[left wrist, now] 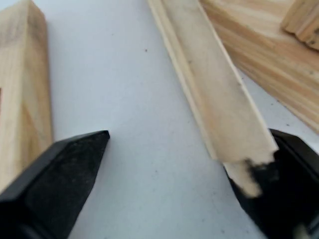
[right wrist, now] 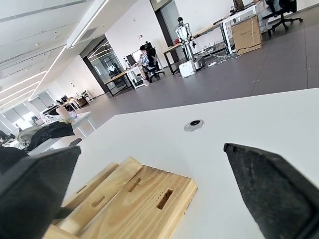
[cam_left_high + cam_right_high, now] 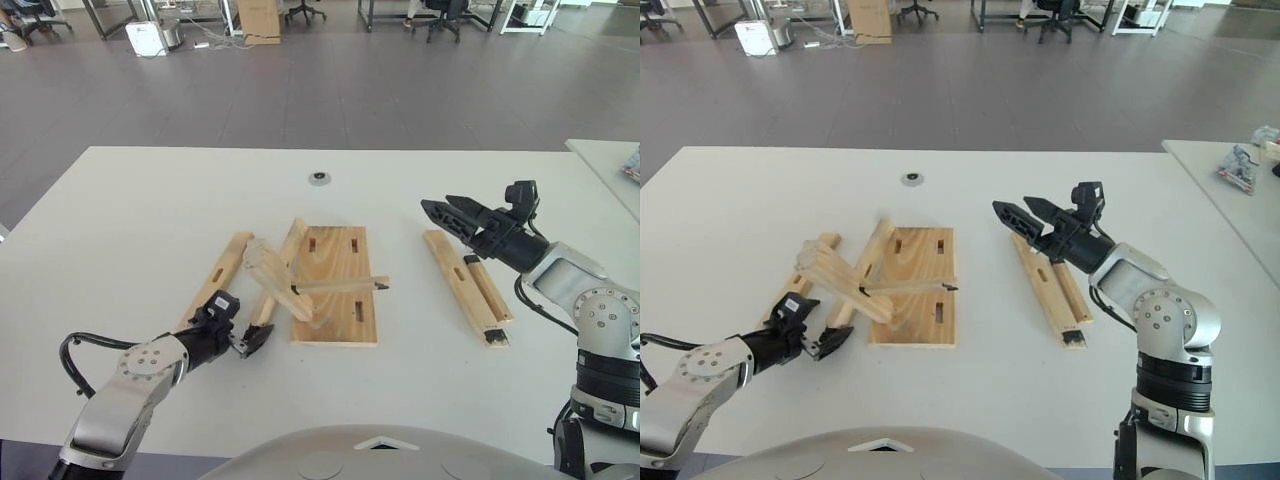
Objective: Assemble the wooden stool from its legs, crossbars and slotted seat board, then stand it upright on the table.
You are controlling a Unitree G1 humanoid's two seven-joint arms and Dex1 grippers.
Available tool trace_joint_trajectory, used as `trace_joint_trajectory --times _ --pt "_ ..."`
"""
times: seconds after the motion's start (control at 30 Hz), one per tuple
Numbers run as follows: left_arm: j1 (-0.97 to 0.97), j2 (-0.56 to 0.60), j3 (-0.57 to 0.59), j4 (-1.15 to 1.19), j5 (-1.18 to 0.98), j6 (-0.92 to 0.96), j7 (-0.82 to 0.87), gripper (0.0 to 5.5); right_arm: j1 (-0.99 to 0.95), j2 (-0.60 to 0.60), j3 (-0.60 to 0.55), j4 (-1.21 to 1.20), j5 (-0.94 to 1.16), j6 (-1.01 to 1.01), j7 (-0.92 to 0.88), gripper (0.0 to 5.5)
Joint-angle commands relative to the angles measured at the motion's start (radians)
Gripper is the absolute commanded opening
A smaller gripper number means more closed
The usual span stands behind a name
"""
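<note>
The slotted seat board lies flat mid-table. One leg is propped at a slant on its left edge, with a thin crossbar jutting right from it over the board. Two more legs lie flat to the left. A further leg and a thinner crossbar lie to the right. My left gripper is low at the near ends of the left legs and open; in its wrist view a wooden strip ends against one finger. My right gripper hovers open above the far end of the right pair.
A round grommet is set in the table behind the board. A second table stands off to the right. Bare white tabletop lies in front of the board and at the far left. Open floor and office chairs are beyond.
</note>
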Motion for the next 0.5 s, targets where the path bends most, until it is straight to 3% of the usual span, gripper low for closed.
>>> trace_joint_trajectory --times 0.03,0.23,0.5 --pt "0.029 0.021 -0.019 0.073 0.049 -0.001 -0.003 4.96 0.011 0.013 0.000 -0.016 0.009 0.004 -0.013 5.40" --pt "-0.022 0.000 -0.033 0.145 0.068 -0.062 0.014 4.96 0.020 0.028 0.009 -0.021 -0.008 -0.005 -0.023 5.40" --pt "-0.014 0.015 -0.052 0.216 0.133 -0.136 0.045 3.64 0.024 0.033 0.012 -0.025 -0.006 -0.006 -0.033 5.40"
